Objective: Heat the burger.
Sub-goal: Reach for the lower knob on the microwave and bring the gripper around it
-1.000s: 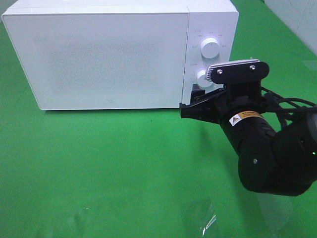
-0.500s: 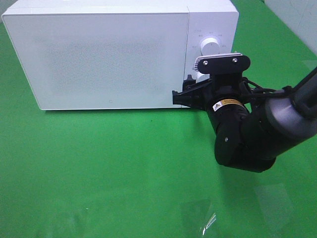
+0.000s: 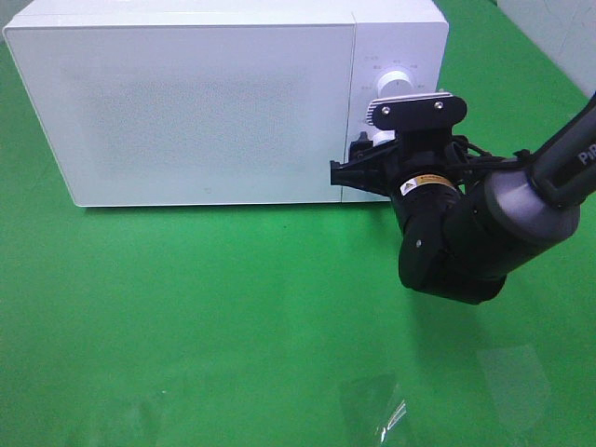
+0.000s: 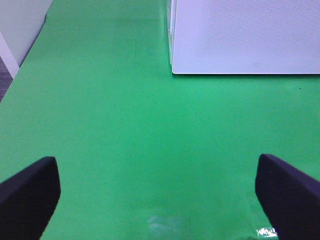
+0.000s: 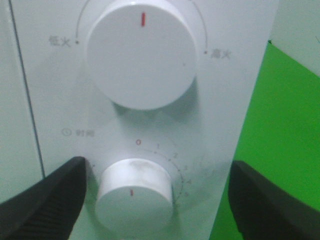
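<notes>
Burger not seen in any view; can't tell where it is. White microwave (image 3: 205, 102) sits on green cloth (image 3: 186, 317), door (image 3: 186, 112) shut, pale wall (image 3: 559, 28) behind.

Right arm (image 3: 475, 233) reaches in low and level at the control panel. Right gripper (image 3: 358, 172) has its fingers spread, gripping nothing.

Right wrist view only: the fingers (image 5: 55, 195) flank the lower knob (image 5: 135, 195) with gaps either side, and the upper knob (image 5: 141, 52) has its red mark straight up.

Left wrist view only: left gripper (image 4: 160, 192) fully spread over bare cloth, empty, well apart from the microwave corner.
</notes>
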Controlling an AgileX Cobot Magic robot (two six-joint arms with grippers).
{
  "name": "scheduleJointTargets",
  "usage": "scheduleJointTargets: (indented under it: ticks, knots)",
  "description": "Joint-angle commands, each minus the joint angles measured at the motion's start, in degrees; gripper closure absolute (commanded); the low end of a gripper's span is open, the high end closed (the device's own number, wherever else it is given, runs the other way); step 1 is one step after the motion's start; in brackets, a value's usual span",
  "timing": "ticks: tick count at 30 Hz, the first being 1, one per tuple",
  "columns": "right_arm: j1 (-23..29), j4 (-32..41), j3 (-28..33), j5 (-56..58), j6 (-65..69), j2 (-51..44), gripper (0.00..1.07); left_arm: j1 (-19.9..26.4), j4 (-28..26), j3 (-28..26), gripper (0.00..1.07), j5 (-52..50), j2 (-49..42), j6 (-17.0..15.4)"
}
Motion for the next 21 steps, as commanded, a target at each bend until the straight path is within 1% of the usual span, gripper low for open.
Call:
scheduleJointTargets:
  ticks: [1,7,15,21]
  knots:
    - [-0.3,-1.2,-1.8,-8.1,0.0,1.8,0.32,0.0,-0.1,0.3,0.08,-0.9,-0.9,0.2]
    - [-0.3,-2.1,-2.9,-7.7,0.0,2.3,0.32,0.0,-0.1,0.3,0.08,-0.9,-0.9,0.2]
    - [-0.3,-2.1,-2.9,-8.3,-0.1,2.1,0.32,0.0,-0.1,0.3,0.08,-0.9,-0.9,0.2]
    - [-0.3,-2.1,-2.9,-8.2,-0.1,1.8,0.34,0.0,-0.1,0.3,0.08,-0.9,-0.9,0.2]
